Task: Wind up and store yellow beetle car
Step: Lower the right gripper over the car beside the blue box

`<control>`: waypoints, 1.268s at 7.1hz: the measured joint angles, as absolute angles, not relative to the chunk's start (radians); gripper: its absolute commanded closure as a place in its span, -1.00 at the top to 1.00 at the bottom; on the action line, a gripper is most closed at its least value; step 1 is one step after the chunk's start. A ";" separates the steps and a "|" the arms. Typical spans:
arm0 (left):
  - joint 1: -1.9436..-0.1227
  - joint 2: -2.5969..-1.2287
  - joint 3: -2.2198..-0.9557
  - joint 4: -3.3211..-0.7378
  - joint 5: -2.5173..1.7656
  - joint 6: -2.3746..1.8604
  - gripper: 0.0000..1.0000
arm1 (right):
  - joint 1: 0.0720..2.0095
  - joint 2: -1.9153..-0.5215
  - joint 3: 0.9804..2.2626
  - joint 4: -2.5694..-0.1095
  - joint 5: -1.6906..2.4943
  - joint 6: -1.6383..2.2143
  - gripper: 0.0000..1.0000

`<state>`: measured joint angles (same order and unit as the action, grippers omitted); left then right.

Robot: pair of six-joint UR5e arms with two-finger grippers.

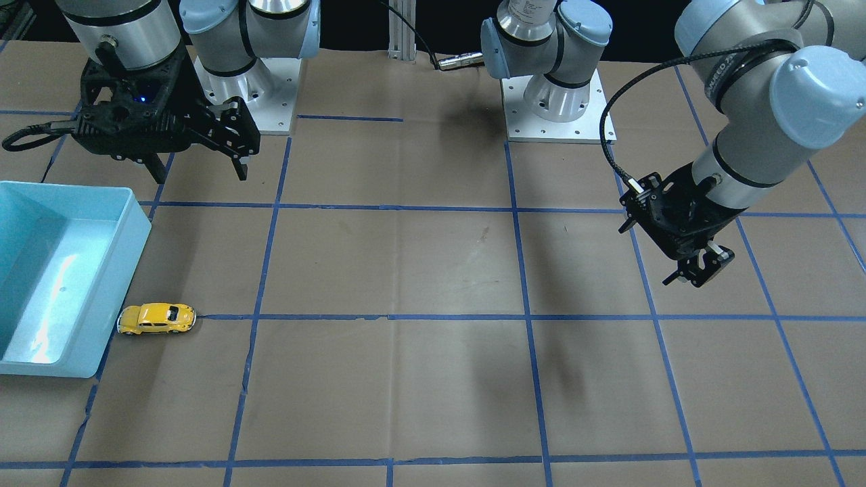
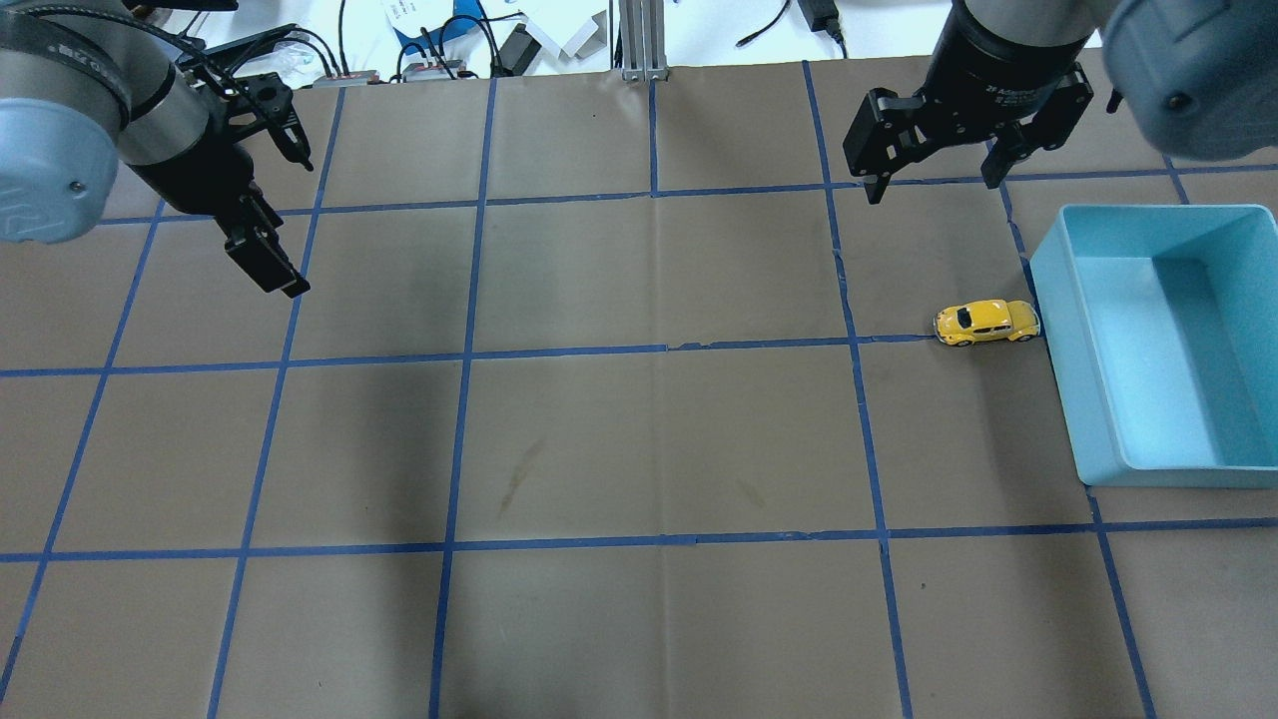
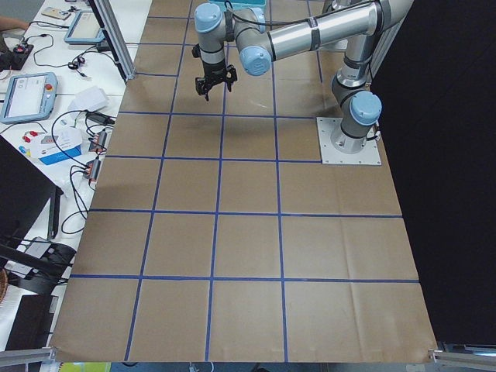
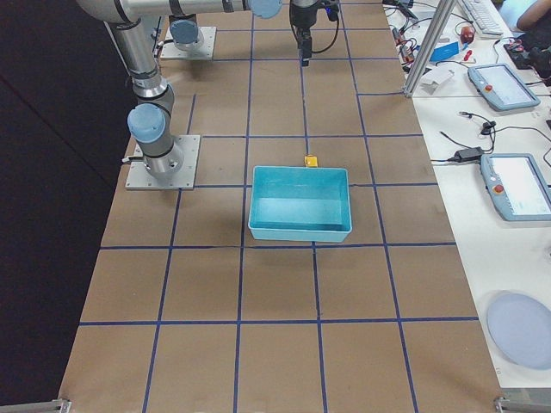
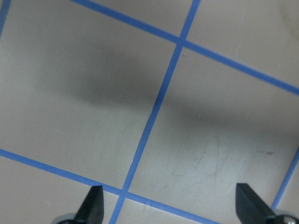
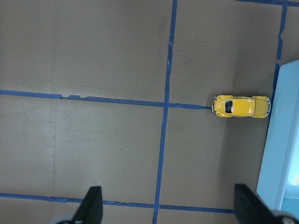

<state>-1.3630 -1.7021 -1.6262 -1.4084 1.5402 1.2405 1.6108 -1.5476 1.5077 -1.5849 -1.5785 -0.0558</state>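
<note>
The yellow beetle car stands on its wheels on the brown paper, on a blue tape line, close against the long side of a light blue bin. It also shows in the front view and the right wrist view. My right gripper is open and empty. It hangs above the table on the far side of the car and well apart from it; in the front view it is at the upper left. My left gripper is open and empty, far off at the other end of the table.
The bin is empty and open at the top. Blue tape lines divide the brown paper into squares. The two arm bases stand at the robot's edge. Cables and boxes lie beyond the far edge.
</note>
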 measured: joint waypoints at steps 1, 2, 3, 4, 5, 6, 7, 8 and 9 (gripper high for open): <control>-1.370 -1.683 -1.603 -1.439 1.542 1.202 1.00 | 1.612 -1.541 1.504 -1.583 -1.576 -0.060 1.00; -1.383 -1.669 -1.579 -1.465 1.544 1.152 1.00 | 1.610 -1.529 1.499 -1.589 -1.574 -0.064 1.00; -1.412 -1.662 -1.555 -1.488 1.547 1.095 1.00 | 1.607 -1.519 1.499 -1.597 -1.572 -0.067 1.00; -1.457 -1.655 -1.534 -1.512 1.560 1.044 1.00 | 1.606 -1.514 1.500 -1.603 -1.571 -0.068 1.00; -1.506 -1.640 -1.523 -1.540 1.579 0.983 1.00 | 1.606 -1.511 1.500 -1.602 -1.571 -0.069 1.00; -1.543 -1.621 -1.525 -1.562 1.587 0.895 1.00 | 1.607 -1.509 1.502 -1.595 -1.572 -0.096 1.00; -1.567 -1.600 -1.530 -1.577 1.586 0.785 1.00 | 1.606 -1.505 1.508 -1.590 -1.574 -0.175 1.00; -1.578 -1.578 -1.533 -1.592 1.586 0.695 1.00 | 1.605 -1.494 1.515 -1.588 -1.575 -0.273 1.00; -1.581 -1.560 -1.535 -1.605 1.589 0.627 1.00 | 1.604 -1.473 1.523 -1.587 -1.578 -0.374 1.00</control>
